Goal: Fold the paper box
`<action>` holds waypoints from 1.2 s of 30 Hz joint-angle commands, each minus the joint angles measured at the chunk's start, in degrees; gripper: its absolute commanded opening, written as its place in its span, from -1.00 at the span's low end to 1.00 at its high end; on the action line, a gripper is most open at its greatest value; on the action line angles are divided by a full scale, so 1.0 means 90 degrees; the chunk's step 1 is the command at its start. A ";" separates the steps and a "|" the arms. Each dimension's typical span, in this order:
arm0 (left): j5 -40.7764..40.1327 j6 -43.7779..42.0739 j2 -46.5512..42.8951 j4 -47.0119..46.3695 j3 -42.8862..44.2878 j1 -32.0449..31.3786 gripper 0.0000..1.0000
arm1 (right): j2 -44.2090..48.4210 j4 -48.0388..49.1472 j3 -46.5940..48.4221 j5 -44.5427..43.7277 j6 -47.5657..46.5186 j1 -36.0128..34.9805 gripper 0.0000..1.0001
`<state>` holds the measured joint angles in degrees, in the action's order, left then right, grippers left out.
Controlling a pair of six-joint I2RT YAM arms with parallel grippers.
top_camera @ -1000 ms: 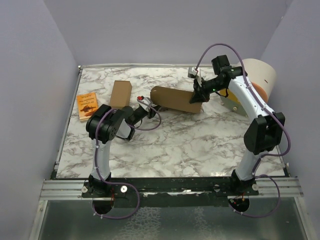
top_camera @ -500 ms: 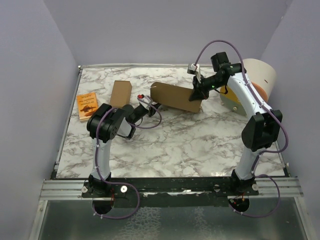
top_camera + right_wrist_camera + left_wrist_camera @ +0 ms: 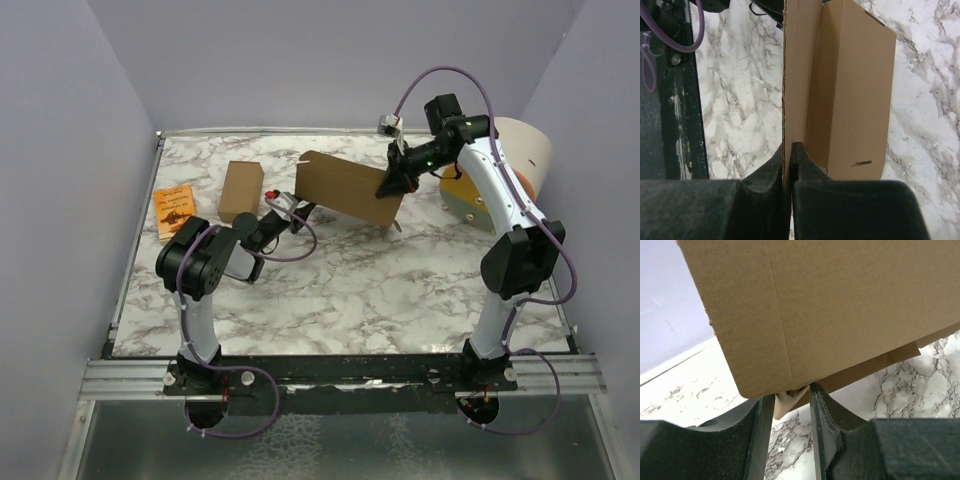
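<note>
The paper box (image 3: 340, 185) is a brown cardboard sheet, partly folded, held tilted up on edge above the marble table (image 3: 380, 280). My right gripper (image 3: 390, 188) is shut on its right end; in the right wrist view (image 3: 789, 150) the fingers pinch a thin upright panel, with the folded box (image 3: 855, 90) stretching away. My left gripper (image 3: 296, 211) is at the box's lower left corner. In the left wrist view (image 3: 791, 395) the fingertips are close together on a small folded flap under the box (image 3: 840, 305).
A narrower ready-made cardboard box (image 3: 242, 188) stands at the back left, an orange booklet (image 3: 175, 211) to its left. A large white roll (image 3: 518, 148) lies at the back right by the right arm. Purple walls enclose the table.
My right gripper has risen and swung the box's right end up, so the box stands more upright. My left arm has risen slightly, still at the box's left corner.
</note>
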<state>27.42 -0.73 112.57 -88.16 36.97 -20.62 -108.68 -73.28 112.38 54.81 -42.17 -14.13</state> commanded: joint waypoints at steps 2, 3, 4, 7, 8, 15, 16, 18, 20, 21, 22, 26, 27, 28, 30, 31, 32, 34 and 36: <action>0.0130 0.0072 -0.0536 -0.1552 -0.0277 -0.0072 -0.32 | -0.0024 -0.0266 0.0150 0.0672 0.0297 -0.0040 -0.98; 0.0119 0.0080 -0.0592 -0.1552 -0.0338 -0.0072 -0.33 | -0.0031 -0.0275 0.0150 0.0719 0.0337 -0.0041 -0.98; 0.0109 0.0081 -0.0640 -0.1552 -0.0397 -0.0070 -0.34 | -0.0033 -0.0274 0.0150 0.0771 0.0376 -0.0041 -0.98; 0.0108 0.0089 -0.0802 -0.1552 -0.0552 -0.0067 -0.37 | -0.0088 -0.0318 0.0149 0.0946 0.0463 -0.0041 -0.98; 0.0108 0.0098 -0.0858 -0.1552 -0.0590 -0.0070 -0.39 | -0.0117 -0.0354 0.0166 0.1014 0.0467 -0.0041 -0.98; 0.0092 0.0075 -0.1440 -0.1076 -0.0884 -0.0072 -0.55 | -0.0224 -0.0501 0.0081 0.1349 0.0482 -0.0041 -0.98; 0.0096 0.0044 -0.1498 -0.1026 -0.0914 -0.0072 -0.59 | -0.0228 -0.0506 0.0066 0.1397 0.0496 -0.0041 -0.98; 0.0094 0.0012 -0.1590 -0.0949 -0.0957 -0.0072 -0.65 | -0.0246 -0.0497 0.0046 0.1479 0.0522 -0.0036 -0.98; 0.0099 -0.0015 -0.1632 -0.0893 -0.0968 -0.0072 -0.71 | -0.0267 -0.0492 0.0036 0.1561 0.0556 -0.0041 -0.98; 0.0109 -0.0015 -0.1649 -0.0881 -0.0964 -0.0072 -0.75 | -0.0277 -0.0484 0.0026 0.1606 0.0585 -0.0041 -0.98; 0.0116 -0.0016 -0.1671 -0.0871 -0.0963 -0.0072 -0.78 | -0.0278 -0.0474 0.0010 0.1647 0.0619 -0.0041 -0.98; 0.0125 -0.0021 -0.1929 -0.0579 -0.0963 -0.0072 -1.00 | -0.0264 -0.0296 -0.0091 0.1777 0.0855 -0.0041 -0.98; 0.0106 -0.0003 -0.2037 -0.0399 -0.0957 -0.0073 -1.00 | -0.0247 -0.0198 -0.0148 0.1799 0.1001 -0.0041 -0.98; 0.0094 0.0004 -0.2154 -0.0141 -0.0938 -0.0072 -1.00 | -0.0235 -0.0068 -0.0201 0.1814 0.1175 -0.0041 -0.98; 0.0098 0.0008 -0.2442 0.0488 -0.0894 -0.0072 -1.00 | -0.0218 0.0113 -0.0268 0.1810 0.1491 -0.0041 -0.98; 0.0103 0.0007 -0.2616 0.0860 -0.0874 -0.0072 -1.00 | -0.0219 0.0183 -0.0286 0.1786 0.1612 -0.0041 -0.98; 0.0114 -0.0008 -0.2791 0.1225 -0.0852 -0.0078 -1.00 | -0.0214 0.0221 -0.0288 0.1761 0.1670 -0.0041 -0.98; 0.0147 -0.0027 -0.3167 0.2096 -0.0779 -0.0072 -1.00 | -0.0197 0.0360 -0.0288 0.1708 0.1870 -0.0041 -0.98; 0.0179 -0.0094 -0.3505 0.3047 -0.0640 -0.0072 -1.00 | -0.0176 0.0409 -0.0212 0.1677 0.1919 -0.0041 -0.98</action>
<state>23.53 -1.76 88.07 -72.27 27.73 -19.55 -109.56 -74.98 110.39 69.60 -28.53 -13.39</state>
